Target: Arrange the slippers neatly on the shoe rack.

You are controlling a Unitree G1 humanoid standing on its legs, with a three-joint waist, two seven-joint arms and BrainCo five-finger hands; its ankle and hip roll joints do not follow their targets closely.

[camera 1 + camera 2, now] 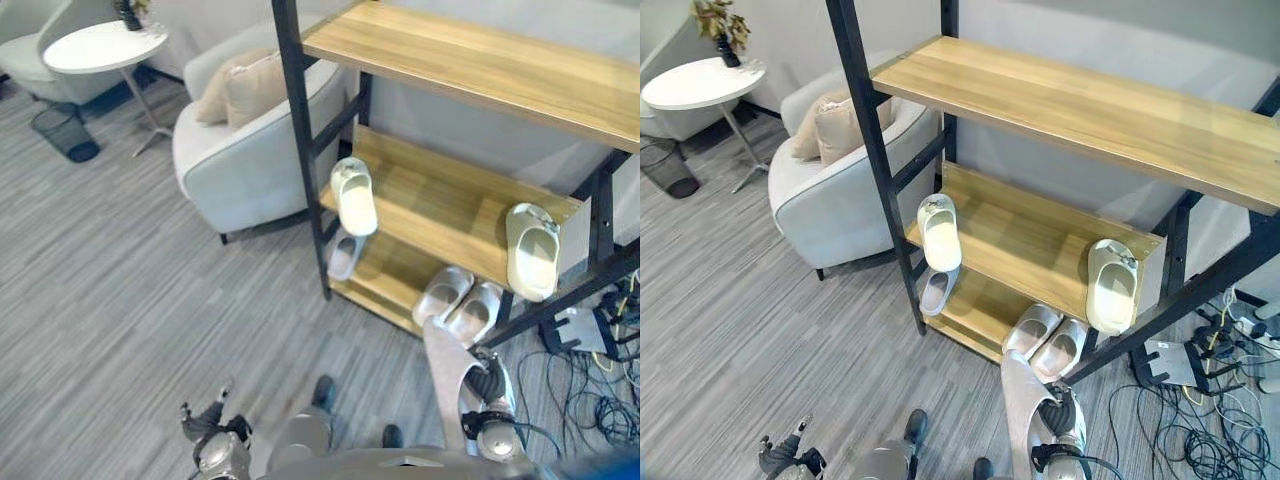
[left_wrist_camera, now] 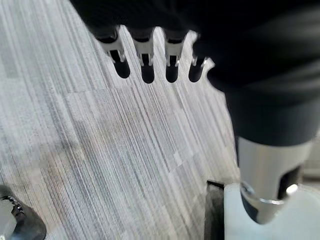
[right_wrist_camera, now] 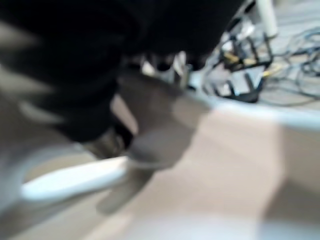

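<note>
Wooden rack (image 1: 450,205) holds two slippers (image 1: 355,195) on its middle shelf, three below. At five o'clock, the right hand (image 1: 487,385) grips another slipper (image 1: 448,375). At seven o'clock, the left hand (image 1: 205,420); its wrist view shows relaxed fingers (image 2: 145,57) over carpet (image 2: 100,150).

A pale armchair (image 1: 250,150) with two beige cushions (image 1: 240,88) sits just beside the rack's left post. Further left stands a round white side table (image 1: 105,45), a dark mesh wastebasket (image 1: 65,130) near its legs. Cables (image 1: 1200,420) tangle on the grey carpet (image 1: 120,300) at the right.
</note>
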